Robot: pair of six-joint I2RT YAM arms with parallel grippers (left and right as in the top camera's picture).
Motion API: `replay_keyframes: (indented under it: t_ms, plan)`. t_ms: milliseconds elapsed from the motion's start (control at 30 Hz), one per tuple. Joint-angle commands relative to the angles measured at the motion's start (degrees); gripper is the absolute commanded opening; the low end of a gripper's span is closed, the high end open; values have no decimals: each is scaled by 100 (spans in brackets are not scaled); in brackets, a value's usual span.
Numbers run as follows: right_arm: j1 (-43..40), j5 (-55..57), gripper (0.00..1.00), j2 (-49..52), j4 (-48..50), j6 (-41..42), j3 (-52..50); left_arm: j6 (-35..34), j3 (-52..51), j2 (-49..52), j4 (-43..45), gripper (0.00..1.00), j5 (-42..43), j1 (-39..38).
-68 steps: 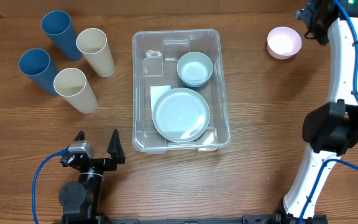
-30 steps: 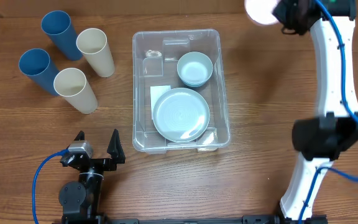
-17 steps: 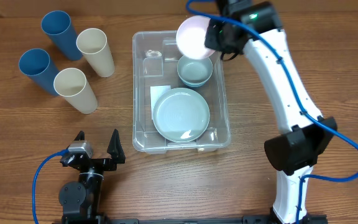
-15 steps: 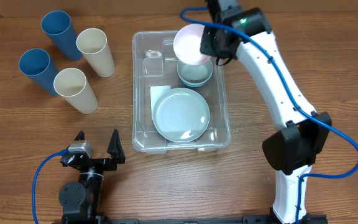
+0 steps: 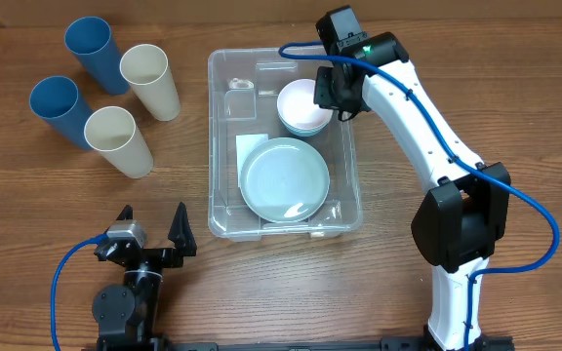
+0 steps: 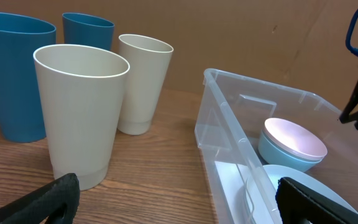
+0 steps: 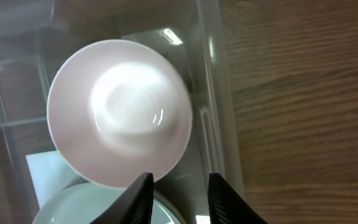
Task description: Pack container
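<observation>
Overhead, I see the container (image 5: 217, 146) mid-table, with the right gripper (image 5: 332, 96) over its far-right corner by the pink bowl (image 5: 298, 102). On the left wrist view, the left gripper (image 6: 179, 204) is spread wide and the container is ahead-right. On the right wrist view, the fingers are apart at the bowl's rim.

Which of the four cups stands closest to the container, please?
The far cream cup: the near cream cup and the two blue cups lie farther left of the container.
</observation>
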Motion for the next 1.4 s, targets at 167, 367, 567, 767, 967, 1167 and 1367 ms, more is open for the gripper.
replay_keyframes:
  t_ms: [167,367,567,767,967,1167,1367]
  plan:
    - [-835,-35,66,-529,-1362,382,2586,-74,-20,-22,-15,100,-44,37]
    - [-3082,-210,100,-649,-1917,1370,2900,-74,-20,-22,-15,100,-44,37]
    - [-3932,-205,100,-649,-2048,1370,2900,-74,-20,-22,-15,100,-44,37]
    - [-3978,-208,100,-649,-2048,1370,2900,-627,407,-22,61,100,1749,35]
    - [-3978,-208,100,-649,-2048,1370,2898,-260,4006,1923,-2420,100,1381,37]
    - [-3978,-208,100,-649,-2048,1370,2898,1947,9418,6865,-6194,100,1950,31]
    - [-3978,-208,100,-649,-2048,1370,2900,2127,10196,8839,-6443,100,2599,33]
